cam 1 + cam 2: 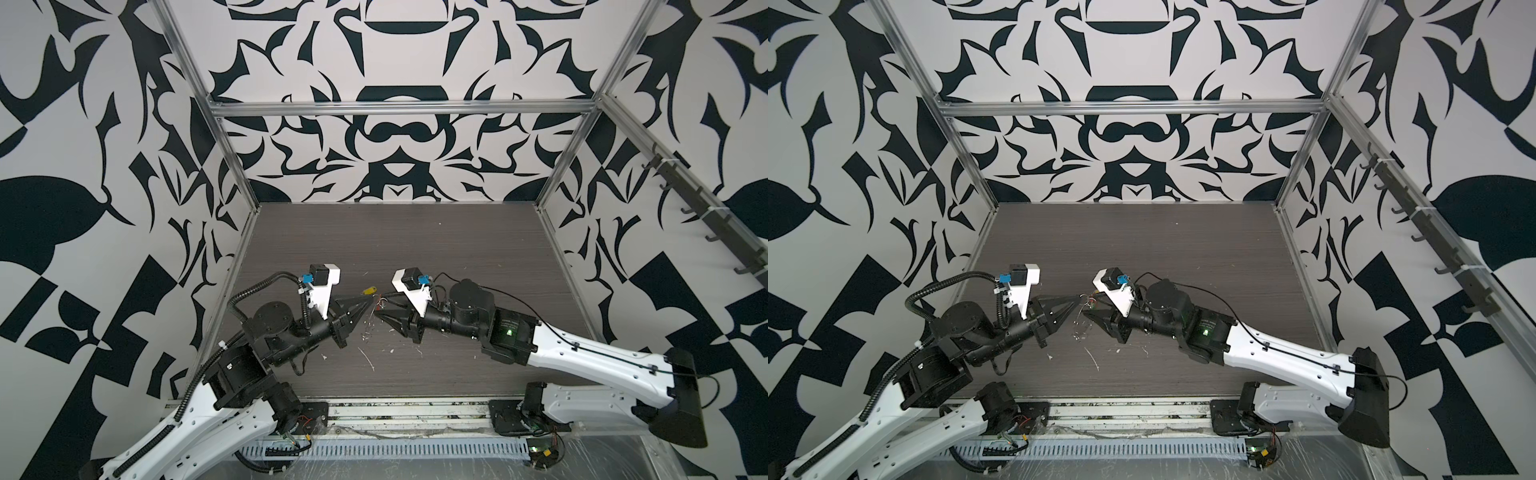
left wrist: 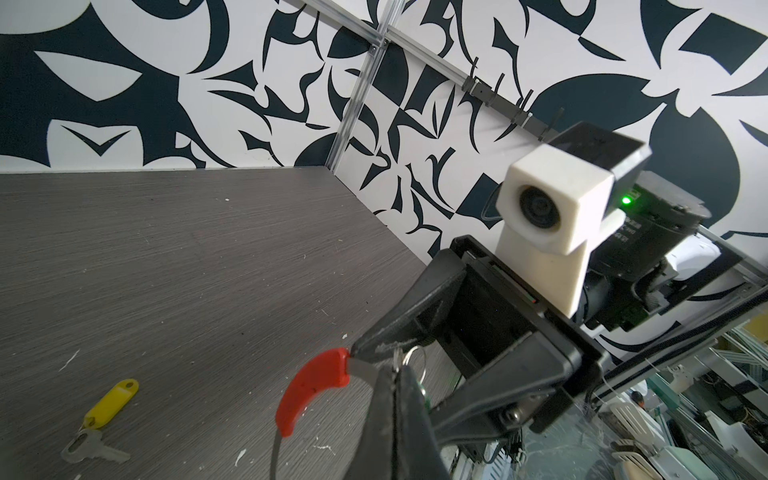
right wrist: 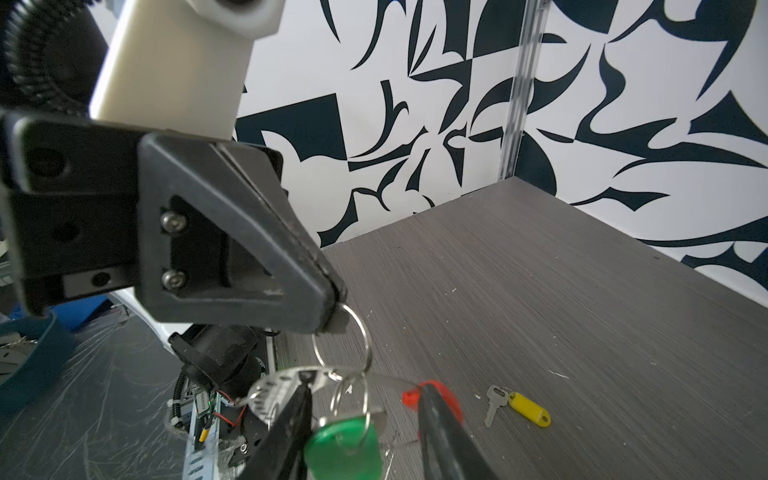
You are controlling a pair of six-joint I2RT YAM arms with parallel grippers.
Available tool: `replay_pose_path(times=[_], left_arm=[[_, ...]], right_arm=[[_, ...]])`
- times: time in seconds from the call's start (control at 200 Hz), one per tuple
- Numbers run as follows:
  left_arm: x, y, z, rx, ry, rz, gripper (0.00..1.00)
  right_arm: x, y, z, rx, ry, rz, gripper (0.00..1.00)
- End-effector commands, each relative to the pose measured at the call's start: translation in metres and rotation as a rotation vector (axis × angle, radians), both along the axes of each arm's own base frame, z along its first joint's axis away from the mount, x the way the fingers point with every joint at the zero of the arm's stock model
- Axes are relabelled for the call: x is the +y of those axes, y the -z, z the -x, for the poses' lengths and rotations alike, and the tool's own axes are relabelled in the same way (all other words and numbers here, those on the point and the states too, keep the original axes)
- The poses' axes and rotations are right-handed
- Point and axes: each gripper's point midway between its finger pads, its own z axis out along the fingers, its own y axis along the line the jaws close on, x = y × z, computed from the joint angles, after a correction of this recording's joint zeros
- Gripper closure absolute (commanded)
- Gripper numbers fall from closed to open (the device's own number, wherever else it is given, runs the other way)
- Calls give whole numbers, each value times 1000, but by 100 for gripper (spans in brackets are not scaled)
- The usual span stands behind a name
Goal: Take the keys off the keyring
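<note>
Low in the middle of both top views, two black claws meet almost tip to tip over the front part of the dark grey wood-grain table (image 1: 415, 249); the left gripper (image 1: 368, 302) reaches in from the left, the right gripper (image 1: 377, 314) from the right.

The left gripper's jaws are pressed tight together, pinching a larger silver ring (image 3: 341, 345) that hangs from its tip near the centre of the right wrist view. That ring links into the keyring (image 3: 278, 384), a large thin metal loop carrying a curved red plastic sleeve (image 2: 311, 390).

The right gripper's fingers (image 3: 291, 428) stand apart along the bottom edge of the right wrist view; one crosses the loop's bare metal, the other crosses the red sleeve, and I cannot tell whether either touches it. Between them dangles the green oblong plastic key tag (image 3: 345, 446) on its small silver split ring (image 3: 351, 399), hung where the larger ring meets the loop.

Just beyond the claws, the yellow oblong plastic key tag (image 2: 111, 402) lies flat on the table, off the loop; a small silver key (image 2: 89, 452) is joined at its end. In the left wrist view the pair sits in the lower left.

Farther back the table shows only white flecks; behind it rises the black-and-white patterned wall (image 1: 395, 145).
</note>
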Motion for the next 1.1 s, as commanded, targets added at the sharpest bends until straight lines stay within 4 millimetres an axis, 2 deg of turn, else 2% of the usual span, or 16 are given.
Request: replay_pose_path(times=[0.0, 0.24, 0.505, 0.675, 0.915, 1.095], left_arm=[[3, -7, -1, -17, -12, 32, 100], [5, -7, 0, -19, -15, 30, 100], [5, -5, 0, -17, -17, 22, 100], [6, -5, -3, -20, -33, 26, 100], [13, -8, -8, -37, -82, 74, 100], [8, -5, -11, -32, -80, 76, 100]], right_arm=[[-7, -32, -3, -53, 32, -58, 59], [-9, -29, 0, -44, 27, -47, 68], [-14, -35, 4, -57, 24, -51, 78], [-8, -33, 10, -67, -2, -29, 100], [6, -31, 30, -99, -83, 13, 100], [21, -31, 38, -112, -136, 13, 100]])
